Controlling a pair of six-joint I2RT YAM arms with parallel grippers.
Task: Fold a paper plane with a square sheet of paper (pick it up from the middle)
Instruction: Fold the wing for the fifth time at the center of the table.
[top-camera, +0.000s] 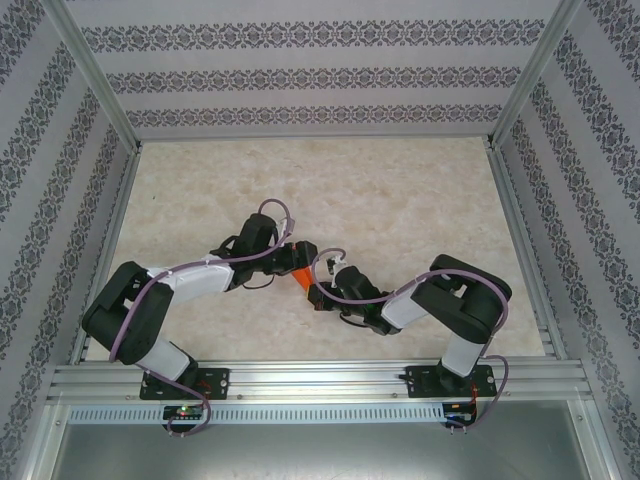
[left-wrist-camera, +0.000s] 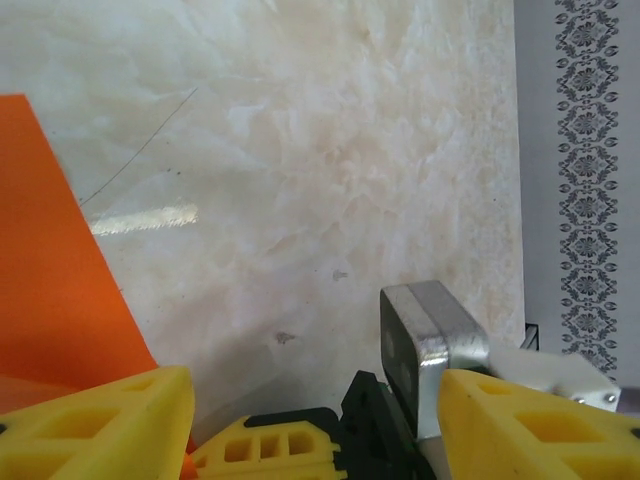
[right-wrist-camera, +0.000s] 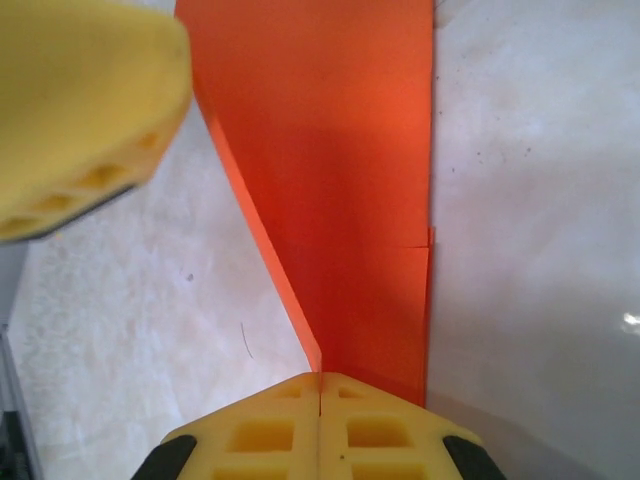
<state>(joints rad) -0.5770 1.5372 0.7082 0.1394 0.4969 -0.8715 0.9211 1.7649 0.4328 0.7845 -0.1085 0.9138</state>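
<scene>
The two arms meet over the middle of the table, with the orange paper between them. The right gripper is pinched tight on the narrow end of the paper. The paper is folded along a long crease and fans out away from the fingers, probably so that the fold stays put. The left gripper stands wide and grips nothing. The paper's edge lies against its left-hand finger, so I'd guess it is placed to take or press the far part.
</scene>
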